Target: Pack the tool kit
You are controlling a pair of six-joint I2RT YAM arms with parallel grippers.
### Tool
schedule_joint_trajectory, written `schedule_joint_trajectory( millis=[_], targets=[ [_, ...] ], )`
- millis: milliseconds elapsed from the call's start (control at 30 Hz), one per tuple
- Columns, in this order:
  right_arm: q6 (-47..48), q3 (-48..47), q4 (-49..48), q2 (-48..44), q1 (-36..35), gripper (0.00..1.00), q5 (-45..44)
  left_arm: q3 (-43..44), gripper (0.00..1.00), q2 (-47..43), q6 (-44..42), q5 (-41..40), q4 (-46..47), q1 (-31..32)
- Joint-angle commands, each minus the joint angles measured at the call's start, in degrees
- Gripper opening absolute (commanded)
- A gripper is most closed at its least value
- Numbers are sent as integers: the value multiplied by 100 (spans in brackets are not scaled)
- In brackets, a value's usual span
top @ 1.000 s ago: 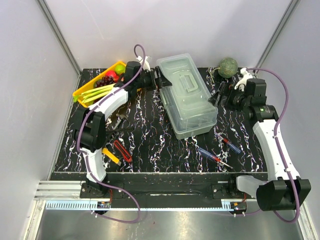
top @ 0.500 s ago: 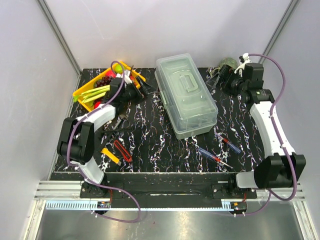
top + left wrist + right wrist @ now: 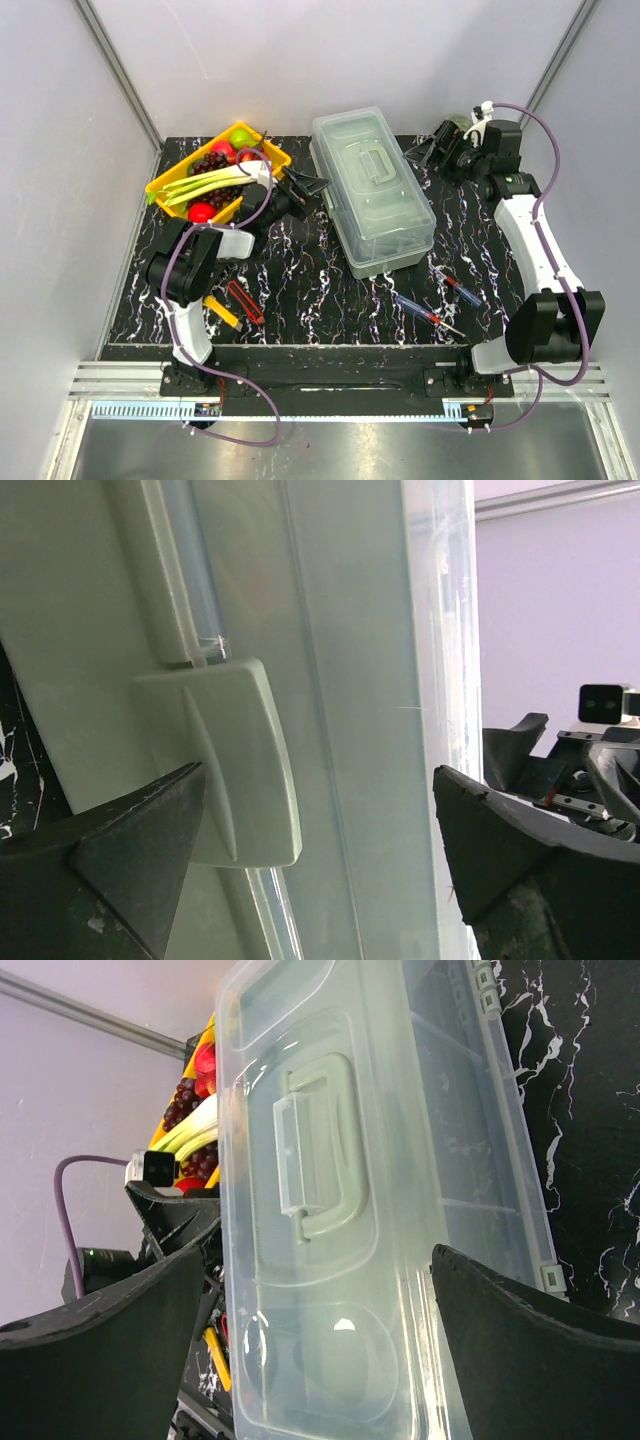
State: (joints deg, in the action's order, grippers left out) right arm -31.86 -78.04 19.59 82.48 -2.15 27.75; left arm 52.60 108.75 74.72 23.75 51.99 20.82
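No legible text, label, brand, number or sign anywhere across the 3 views; nothing to read.
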Motion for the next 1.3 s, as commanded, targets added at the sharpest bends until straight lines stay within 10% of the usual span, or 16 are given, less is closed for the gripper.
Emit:
schedule_joint_trajectory(
  millis=[0, 1267],
  targets=[
    [-66, -27, -377, 163, -13, 99, 126, -241, 99, 155, 376, -633, 1401, 54],
    [4, 896, -193, 796, -294, 90, -296, 312, 97, 1395, 2037, -916, 4311, 783]
  ],
)
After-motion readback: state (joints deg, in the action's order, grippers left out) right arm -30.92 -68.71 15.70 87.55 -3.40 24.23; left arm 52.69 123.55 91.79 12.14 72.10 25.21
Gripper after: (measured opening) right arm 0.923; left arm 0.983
